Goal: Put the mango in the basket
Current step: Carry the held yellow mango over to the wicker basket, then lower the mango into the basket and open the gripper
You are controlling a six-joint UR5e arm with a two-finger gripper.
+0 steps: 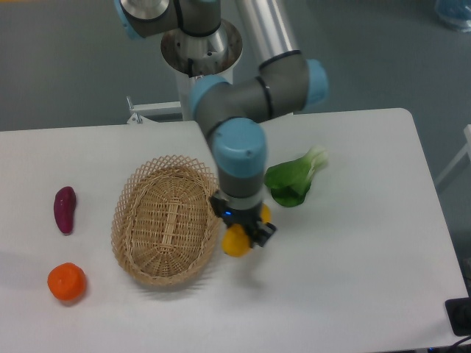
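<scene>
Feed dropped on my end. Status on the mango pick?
Two-finger gripper closed on the yellow-orange mango, holding it above the table. Mango outside, beside the tan woven wicker basket's right rim. Basket interior empty; leafy green vegetable behind, clear of the path.

mango (235, 243): 1 | basket (131, 220): 1 | tangerine (67, 282): 1 | sweet potato (65, 209): 1 | leafy green (293, 180): 1

White bench (353, 294) with rounded corners, over grey floor. Purple sweet potato (65, 209) near left edge, lying lengthwise toward the camera. Round orange tangerine (67, 282) just below it, apart. Leafy green vegetable (294, 181) with pale stalk, right of centre, stalk end pointing up-right. Dark object (459, 316) at lower right corner, partly cut off.
</scene>
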